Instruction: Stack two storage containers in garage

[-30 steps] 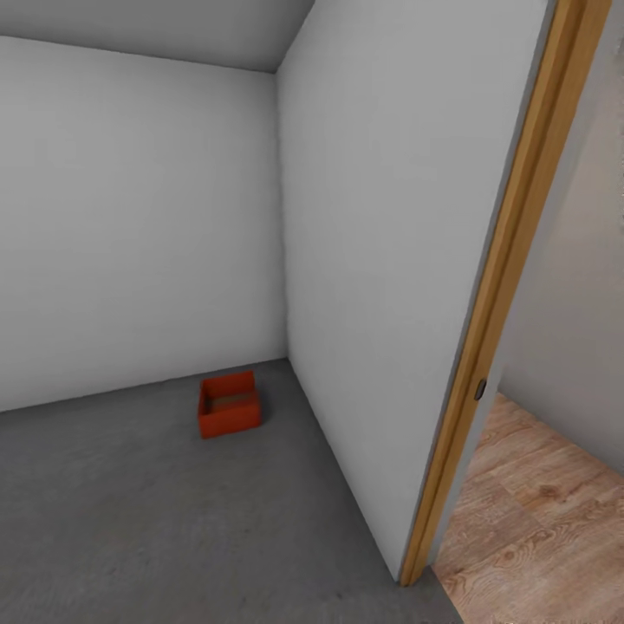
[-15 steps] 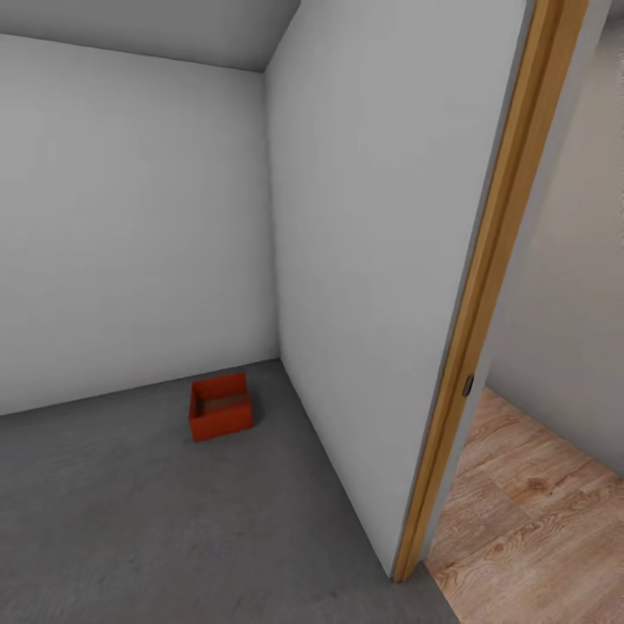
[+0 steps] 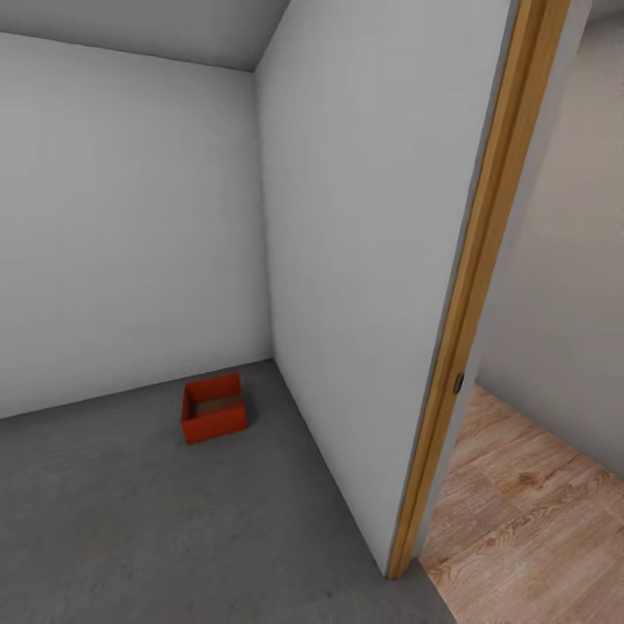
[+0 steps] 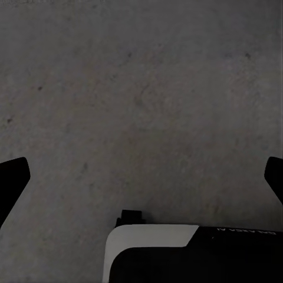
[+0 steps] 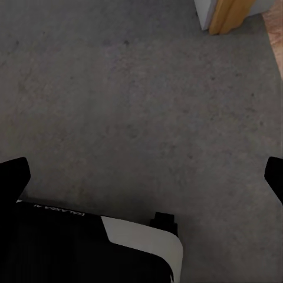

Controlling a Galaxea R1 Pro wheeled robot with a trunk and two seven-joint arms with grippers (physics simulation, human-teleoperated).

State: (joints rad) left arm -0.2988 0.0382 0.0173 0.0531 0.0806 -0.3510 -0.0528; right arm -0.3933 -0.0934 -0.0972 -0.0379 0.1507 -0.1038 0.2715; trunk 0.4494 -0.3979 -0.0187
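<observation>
One orange-red storage container (image 3: 213,408) stands upright on the garage's dark grey concrete floor (image 3: 173,529), close to the far corner where two pale grey walls meet. It is open-topped and looks empty. My left gripper (image 4: 141,177) hangs open above bare concrete, its dark fingertips (image 4: 12,183) set wide apart with nothing between them. My right gripper (image 5: 141,177) is open too, over concrete near the foot of the door frame (image 5: 231,16).
An orange-brown wooden door frame (image 3: 472,286) edges the grey wall (image 3: 373,260) on the right. Beyond it lies light wood plank flooring (image 3: 529,537) and a beige wall. Open concrete stretches between me and the container.
The whole head view has slid left, so the camera has turned right. The container and the door frame sit further left in the picture. More wood flooring shows.
</observation>
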